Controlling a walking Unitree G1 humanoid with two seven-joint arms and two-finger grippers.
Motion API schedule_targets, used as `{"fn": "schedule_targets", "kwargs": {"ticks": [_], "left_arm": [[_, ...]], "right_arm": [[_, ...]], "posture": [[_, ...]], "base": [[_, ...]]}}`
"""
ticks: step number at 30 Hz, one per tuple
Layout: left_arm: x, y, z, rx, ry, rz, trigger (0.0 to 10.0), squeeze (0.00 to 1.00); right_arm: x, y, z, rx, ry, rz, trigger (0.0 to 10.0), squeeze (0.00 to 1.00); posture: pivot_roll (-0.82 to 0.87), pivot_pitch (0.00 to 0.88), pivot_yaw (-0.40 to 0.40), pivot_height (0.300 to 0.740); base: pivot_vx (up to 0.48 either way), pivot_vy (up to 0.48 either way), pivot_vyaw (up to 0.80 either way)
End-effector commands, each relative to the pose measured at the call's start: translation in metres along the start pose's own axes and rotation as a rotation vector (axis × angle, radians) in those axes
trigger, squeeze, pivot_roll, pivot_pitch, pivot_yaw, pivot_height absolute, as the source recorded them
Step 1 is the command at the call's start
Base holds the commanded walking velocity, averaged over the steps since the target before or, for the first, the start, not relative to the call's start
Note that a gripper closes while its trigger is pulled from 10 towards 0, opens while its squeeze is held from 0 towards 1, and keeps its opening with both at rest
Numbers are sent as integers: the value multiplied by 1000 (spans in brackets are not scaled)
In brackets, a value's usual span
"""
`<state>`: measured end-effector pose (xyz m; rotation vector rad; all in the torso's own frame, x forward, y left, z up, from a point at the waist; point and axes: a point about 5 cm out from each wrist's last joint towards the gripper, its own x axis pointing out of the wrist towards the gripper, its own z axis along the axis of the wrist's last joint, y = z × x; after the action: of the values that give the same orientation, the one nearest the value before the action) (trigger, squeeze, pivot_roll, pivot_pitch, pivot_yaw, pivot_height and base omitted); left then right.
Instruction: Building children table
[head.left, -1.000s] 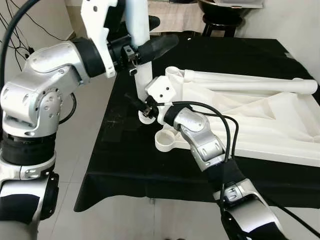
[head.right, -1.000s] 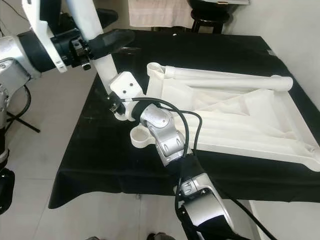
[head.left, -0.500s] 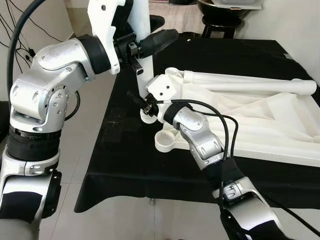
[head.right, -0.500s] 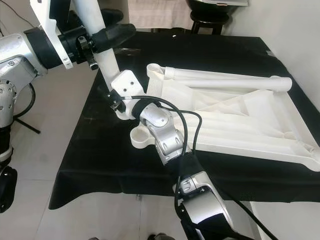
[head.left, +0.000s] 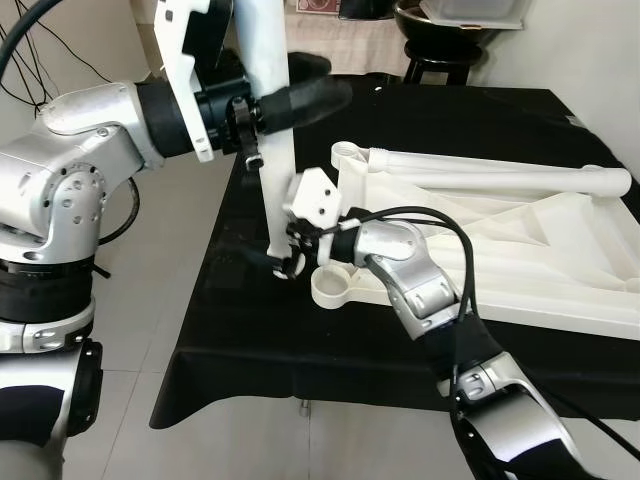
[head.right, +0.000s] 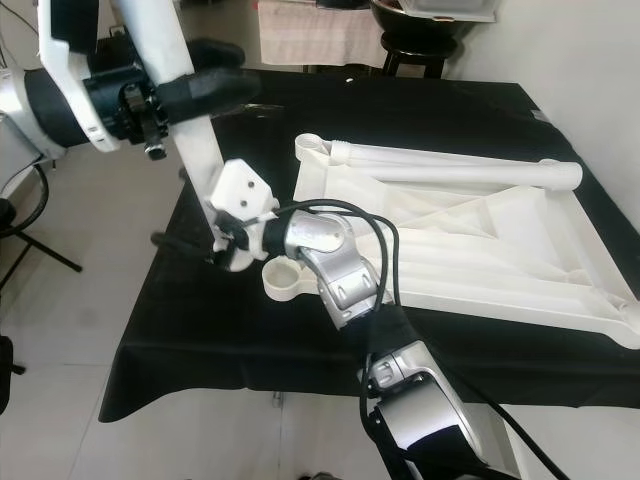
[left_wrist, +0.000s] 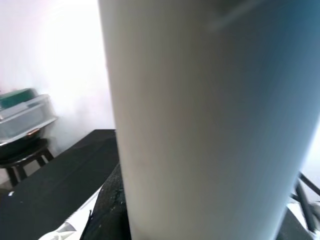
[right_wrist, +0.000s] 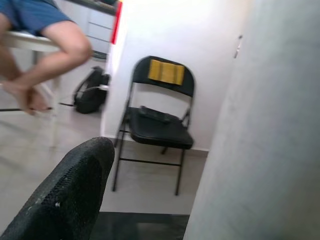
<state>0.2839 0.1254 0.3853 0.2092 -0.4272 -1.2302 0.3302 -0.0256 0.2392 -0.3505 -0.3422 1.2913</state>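
Gripping white leg (head.left: 268, 130) | left pincer (head.left: 275, 105) clamped | right pincer (head.left: 285, 262) at base

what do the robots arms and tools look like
Both arms are built of rounded silver metal segments joined by black bands at the joints, with black cables looping along the outside. The left arm ends in a white plate before its tool, which has long black textured fingers. The right arm carries a white angular block with small holes near its tool.
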Motion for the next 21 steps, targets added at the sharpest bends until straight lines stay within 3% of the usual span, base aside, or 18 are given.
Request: {"fn": "schedule_targets", "kwargs": {"ticks": [1, 7, 8, 9, 10, 21], "left_arm": [[10, -11, 6, -38, -57, -143, 0, 0], [11, -13, 6, -58, -58, -177, 0, 0], [14, -14, 5, -69, -54, -204, 0, 0], [14, -14, 5, -69, -54, -204, 0, 0], [17, -16, 5, -77, -56, -228, 0, 0], [23, -14, 8, -63, -66, -266, 0, 0]], "right_arm": [[12, 13, 1, 44, -36, 73, 10000, 0], [15, 15, 0, 55, -41, 84, 10000, 0], [18, 18, -2, 62, -40, 95, 4941, 0], [18, 18, -2, 62, -40, 95, 4941, 0], [21, 21, -4, 71, -39, 110, 0, 0], [17, 29, -16, 77, 14, 179, 0, 0]], "posture": [[-168, 20, -61, 740], [-168, 20, -60, 740], [-169, 21, -60, 740], [-169, 21, -60, 740], [-168, 23, -62, 740], [-166, 31, -65, 740]], "base": [[0, 0, 0], [0, 0, 0], [0, 0, 0], [0, 0, 0], [0, 0, 0], [0, 0, 0]]}}
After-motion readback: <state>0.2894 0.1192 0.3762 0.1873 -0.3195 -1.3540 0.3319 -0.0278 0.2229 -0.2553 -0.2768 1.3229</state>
